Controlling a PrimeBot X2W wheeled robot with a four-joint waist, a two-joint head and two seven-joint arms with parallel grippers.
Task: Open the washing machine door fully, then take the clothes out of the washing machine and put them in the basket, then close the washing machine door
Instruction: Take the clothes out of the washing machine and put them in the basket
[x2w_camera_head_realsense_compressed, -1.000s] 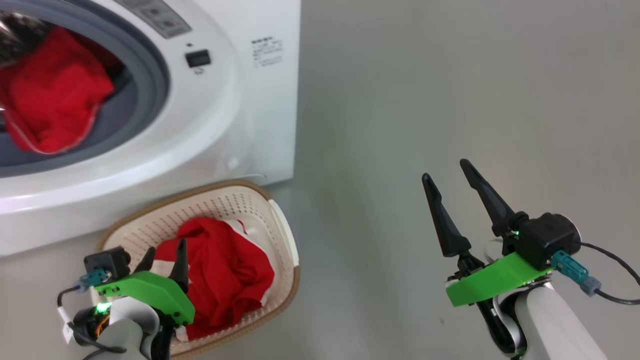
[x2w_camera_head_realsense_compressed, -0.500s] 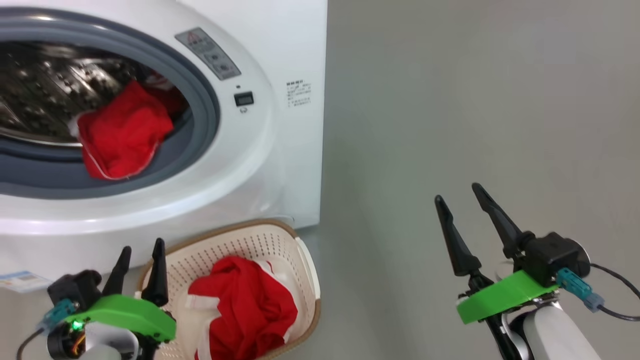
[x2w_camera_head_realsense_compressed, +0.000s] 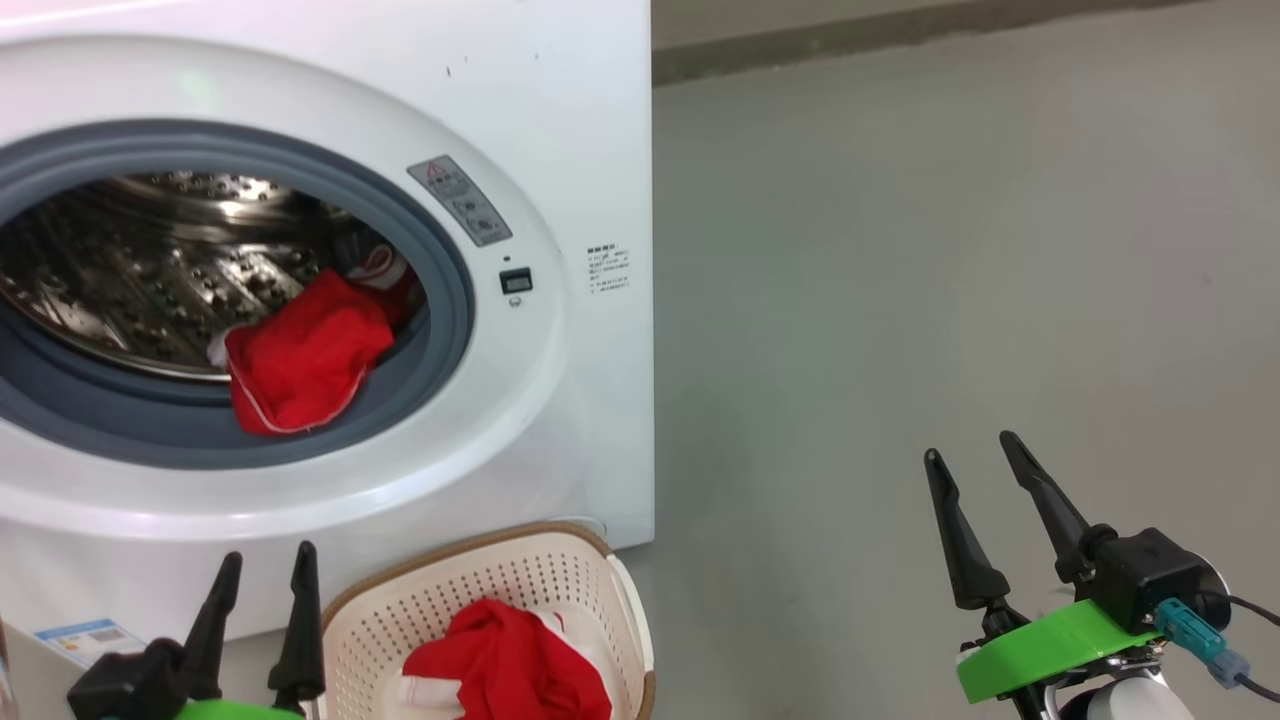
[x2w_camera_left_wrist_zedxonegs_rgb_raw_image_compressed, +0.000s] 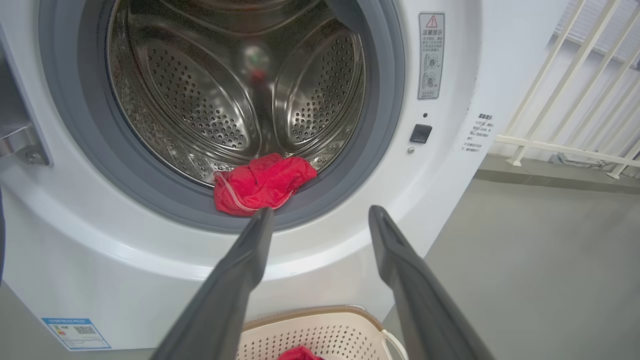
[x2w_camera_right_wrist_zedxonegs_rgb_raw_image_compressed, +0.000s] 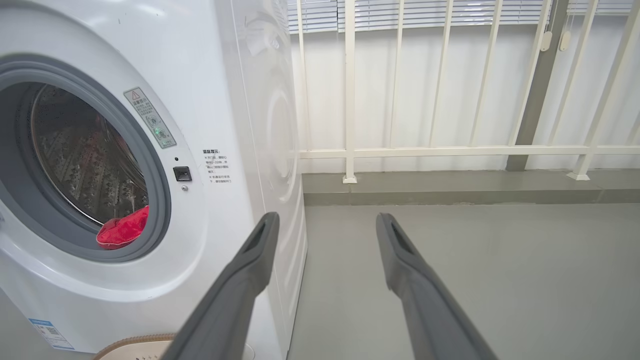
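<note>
Looking at the washer (x2w_camera_head_realsense_compressed: 560, 120) with its drum (x2w_camera_head_realsense_compressed: 130, 270) gaping open to the front; spotting one red garment (x2w_camera_head_realsense_compressed: 300, 365) slumping over the drum's front lip, low on the right-hand side of the washer's opening, touching the grey ring (x2w_camera_head_realsense_compressed: 445, 330) there; seeing the basket (x2w_camera_head_realsense_compressed: 480, 590) sitting on the floor (x2w_camera_head_realsense_compressed: 900, 250) just in front of the washer's base, below the drum and toward the washer's right-hand corner; noticing more red cloth (x2w_camera_head_realsense_compressed: 510, 670) with a bit of white trim bunching up inside it; finding the left gripper (x2w_camera_head_realsense_compressed: 268, 555) hovering in front of the washer's lower panel, under the drum's middle, holding its jaws spread apart and empty, pointing its fingers (x2w_camera_left_wrist_zedxonegs_rgb_raw_image_compressed: 240, 270) up at the drum and that garment; catching the right gripper (x2w_camera_head_realsense_compressed: 970, 446) hanging well off to the washer's right, over bare floor, holding its jaws spread too, pinching nothing; also picking out a little dark latch slot (x2w_camera_head_realsense_compressed: 515, 281) and a warning label (x2w_camera_head_realsense_compressed: 460, 200) on the washer's face just right of the grey ring, a blue sticker (x2w_camera_head_realsense_compressed: 85, 635) down at the washer's lower left corner, and a white railing (x2w_camera_right_wrist_zedxonegs_rgb_raw_image_compressed: 450, 150) running behind the washer, off past its right side; not managing to judge basket-to-washer contact from here
</note>
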